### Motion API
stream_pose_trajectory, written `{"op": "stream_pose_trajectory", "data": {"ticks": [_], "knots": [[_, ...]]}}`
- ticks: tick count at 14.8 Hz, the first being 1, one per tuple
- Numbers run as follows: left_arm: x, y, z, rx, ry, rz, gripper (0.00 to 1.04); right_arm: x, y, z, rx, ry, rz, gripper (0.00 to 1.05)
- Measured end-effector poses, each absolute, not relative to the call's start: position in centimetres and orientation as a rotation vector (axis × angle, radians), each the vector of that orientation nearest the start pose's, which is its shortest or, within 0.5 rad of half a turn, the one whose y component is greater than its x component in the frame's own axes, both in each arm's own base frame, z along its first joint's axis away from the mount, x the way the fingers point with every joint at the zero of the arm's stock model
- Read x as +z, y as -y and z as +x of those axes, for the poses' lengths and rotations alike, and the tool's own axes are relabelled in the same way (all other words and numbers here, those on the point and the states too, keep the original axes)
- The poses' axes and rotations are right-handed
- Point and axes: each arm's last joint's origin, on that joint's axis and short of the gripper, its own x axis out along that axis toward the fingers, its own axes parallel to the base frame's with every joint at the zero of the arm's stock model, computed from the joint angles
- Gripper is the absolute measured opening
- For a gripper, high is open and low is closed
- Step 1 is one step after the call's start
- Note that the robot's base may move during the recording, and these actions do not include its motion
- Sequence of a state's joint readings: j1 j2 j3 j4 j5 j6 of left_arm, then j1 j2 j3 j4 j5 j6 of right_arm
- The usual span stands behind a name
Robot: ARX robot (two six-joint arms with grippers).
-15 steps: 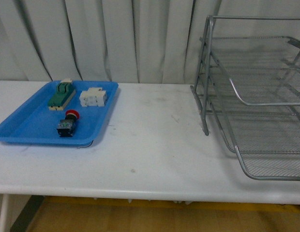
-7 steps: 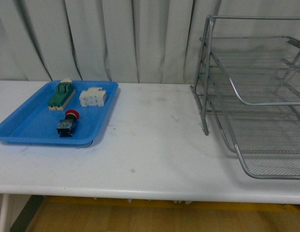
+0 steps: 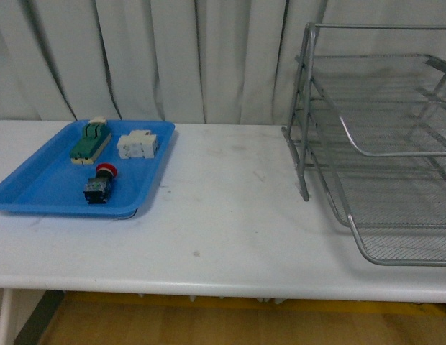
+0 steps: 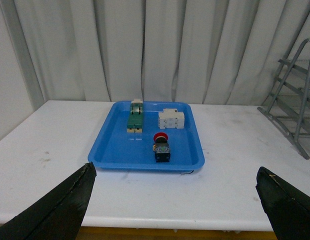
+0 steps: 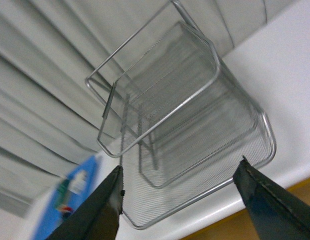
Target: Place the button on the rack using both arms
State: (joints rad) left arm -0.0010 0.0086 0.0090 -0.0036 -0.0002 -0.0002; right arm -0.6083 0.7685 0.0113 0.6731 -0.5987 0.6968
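On blue tray: button is lying near front rim. Rack is standing well apart. Left gripper, right gripper: both are gaping, empty.

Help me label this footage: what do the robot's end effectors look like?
The left end effector shows only two matte black, wedge-shaped fingers tapering to tips. The right end effector looks the same, with a thin pale line along one edge. No cables or markings are visible.
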Motion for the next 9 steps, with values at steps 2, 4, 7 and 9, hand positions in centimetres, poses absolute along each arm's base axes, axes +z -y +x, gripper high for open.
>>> {"op": "stream_pose_trajectory", "data": {"ticks": [2, 4, 7, 9], "knots": [[16.6, 0.0, 9.8, -0.001, -0.003, 0.0, 0.98, 16.7, 5.2, 11.2, 0.005, -0.016, 0.271, 0.49], [16.6, 0.0, 9.8, -0.001, -0.002, 0.0, 0.98, 16.7, 3.9, 10.0, -0.011, -0.015, 0.085, 0.23], [16.6, 0.0, 9.8, -0.001, -0.003, 0.0, 0.98, 16.7, 2.2, 9.7, 0.008, 0.002, 0.013, 0.02], [16.6, 0.0, 9.8, -0.001, -0.003, 0.0, 0.98, 16.7, 1.6, 9.7, 0.004, 0.005, 0.005, 0.02]]}}
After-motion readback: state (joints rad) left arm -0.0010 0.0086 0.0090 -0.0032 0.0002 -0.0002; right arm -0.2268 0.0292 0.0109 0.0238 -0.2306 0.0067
